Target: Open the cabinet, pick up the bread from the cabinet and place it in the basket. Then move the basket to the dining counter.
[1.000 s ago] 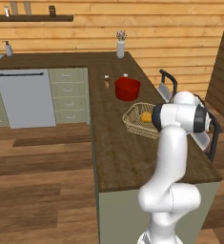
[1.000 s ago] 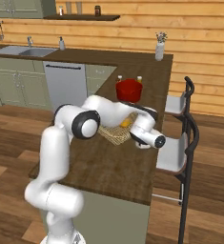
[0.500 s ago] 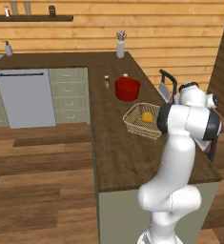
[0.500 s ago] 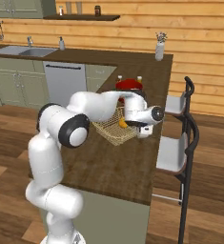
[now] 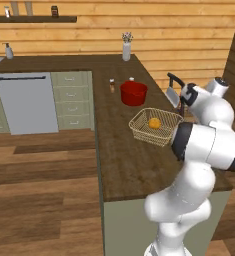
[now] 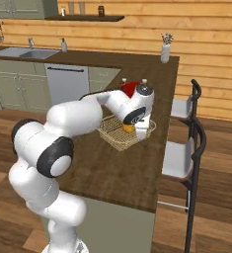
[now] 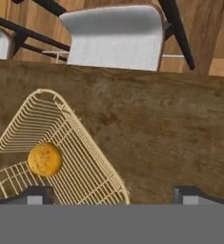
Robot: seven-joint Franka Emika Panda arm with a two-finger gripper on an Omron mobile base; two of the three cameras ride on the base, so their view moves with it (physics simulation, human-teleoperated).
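Observation:
The tan wire basket (image 5: 139, 131) (image 6: 112, 139) (image 7: 92, 147) rests on the dark-brown dining counter (image 5: 129, 165) (image 6: 122, 170) (image 7: 170, 128). The golden bread (image 5: 154, 123) (image 6: 129, 127) (image 7: 45, 159) lies inside it. My gripper (image 5: 185, 97) (image 6: 142, 131) (image 7: 113, 193) hovers over the basket's stool-side rim and is open, with its fingertips (image 7: 33, 193) far apart and holding nothing. From above, the basket's near corner and bare wood lie between the tips. The cabinet is out of view.
A red pot (image 5: 133, 93) (image 6: 129, 88) stands behind the basket, with small shakers (image 5: 112, 85) beside it and a vase (image 5: 126, 50) at the far end. Stools (image 6: 179, 158) (image 7: 113, 35) line the counter's outer edge.
The hand has swung back from the stool-side edge of the counter to hang over the basket's rim, turning as it went. Basket and bread have stayed put.

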